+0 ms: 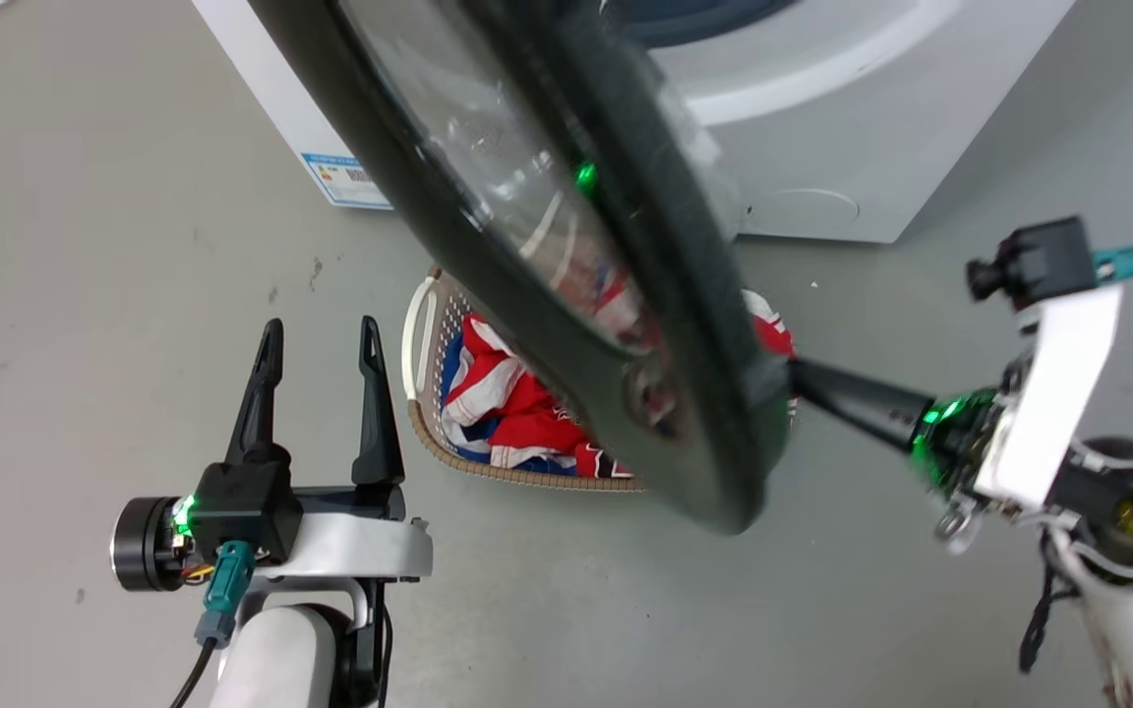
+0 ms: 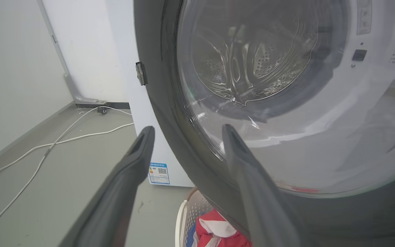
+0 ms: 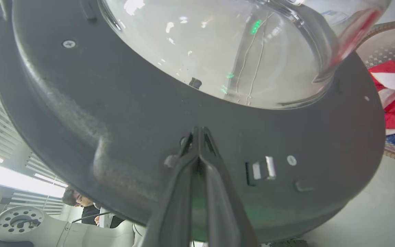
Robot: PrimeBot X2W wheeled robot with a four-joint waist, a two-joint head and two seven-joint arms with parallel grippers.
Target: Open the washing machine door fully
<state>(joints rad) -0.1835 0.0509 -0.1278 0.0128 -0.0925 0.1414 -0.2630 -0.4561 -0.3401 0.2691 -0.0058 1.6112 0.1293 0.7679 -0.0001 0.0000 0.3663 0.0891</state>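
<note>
The washing machine door (image 1: 685,295), round and glossy black with a clear glass bowl (image 3: 218,44), stands swung out from the white washing machine (image 1: 822,147). In the head view it hangs over the laundry basket. My right gripper (image 1: 803,379) reaches in from the right. Its fingers are shut together, tips (image 3: 197,132) against the door's black inner rim (image 3: 115,113), near the latch. My left gripper (image 1: 316,354) is open and holds nothing, left of the door's outer face. In the left wrist view it (image 2: 187,132) points at the door's outer rim (image 2: 156,85), apart from it.
A beige laundry basket (image 1: 426,393) with red, white and blue clothes (image 1: 507,403) sits on the floor under the door. White cables (image 2: 63,137) trail along the floor by the wall, left of the washer. A person (image 3: 81,202) shows behind the door's edge.
</note>
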